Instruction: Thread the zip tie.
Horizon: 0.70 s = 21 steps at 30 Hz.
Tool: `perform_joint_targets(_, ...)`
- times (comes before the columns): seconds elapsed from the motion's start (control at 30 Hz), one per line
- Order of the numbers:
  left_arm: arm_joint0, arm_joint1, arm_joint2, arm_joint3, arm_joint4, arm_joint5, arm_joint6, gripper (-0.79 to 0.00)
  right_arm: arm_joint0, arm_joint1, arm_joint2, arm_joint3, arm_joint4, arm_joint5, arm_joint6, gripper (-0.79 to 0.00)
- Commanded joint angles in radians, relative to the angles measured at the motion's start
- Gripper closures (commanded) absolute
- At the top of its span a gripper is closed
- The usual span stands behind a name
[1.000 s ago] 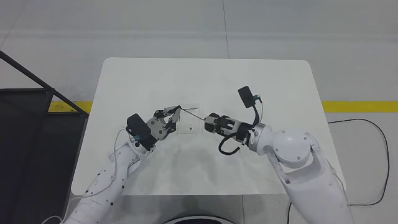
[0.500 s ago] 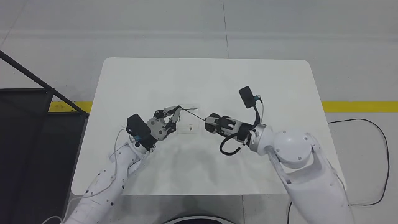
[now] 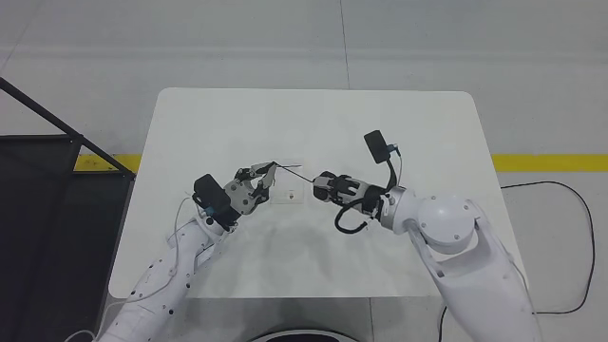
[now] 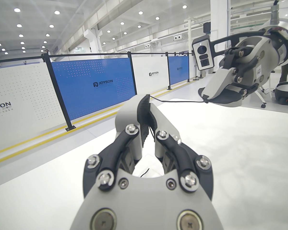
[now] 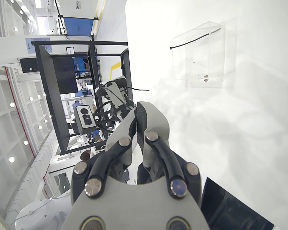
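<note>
A: Left wrist view, nearest the lens: how does the left claw (image 4: 147, 102) stand?
B: Pinched right down, its 2 ribbed pads pressed together with the tie (image 4: 177, 101) caught at the tips.
A: What does the tie look like?
B: Thin and black, like a wire. From the left claw's tips it runs nearly level through the air, with a slight bend near that end, clear of the table (image 3: 399, 123).
A: And its far end?
B: It meets the right claw (image 4: 206, 99), where a small dark knob sits at the tips. That claw is closed too, pads together on that end. So the tie hangs between the 2 claws, over the table's middle part.
A: Anything farther off?
B: From the right wrist, a clear box (image 5: 201, 58) stands on the table near the claws, with the other tie (image 5: 192, 40), black too, lying across it; 1 end, with a small square head, pokes past the box's edge. Whether it lies on the box or inside, I cannot tell.
</note>
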Motion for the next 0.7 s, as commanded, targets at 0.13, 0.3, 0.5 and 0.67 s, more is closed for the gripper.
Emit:
perform_joint_targets(0.13, 0.000, 0.000, -0.002, 0.000, -0.002, -0.002, 0.000, 0.000, -0.001, 0.002, -0.003, -0.001, -0.001, -0.001, -0.002, 0.000)
perform_joint_targets(0.3, 0.001, -0.001, -0.004, -0.001, -0.001, -0.003, 0.000, 0.000, -0.002, 0.004, -0.003, -0.002, 0.001, -0.002, -0.004, 0.000)
perform_joint_targets(0.5, 0.000, -0.001, -0.004, -0.001, 0.004, -0.004, 0.000, 0.000, -0.001, 0.006, -0.004, -0.001, 0.004, -0.003, -0.002, 0.000)
perform_joint_targets(0.67, -0.001, -0.001, -0.003, 0.000, 0.007, -0.007, 0.001, 0.000, 0.001, 0.007, -0.006, 0.000, 0.006, -0.003, -0.003, 0.000)
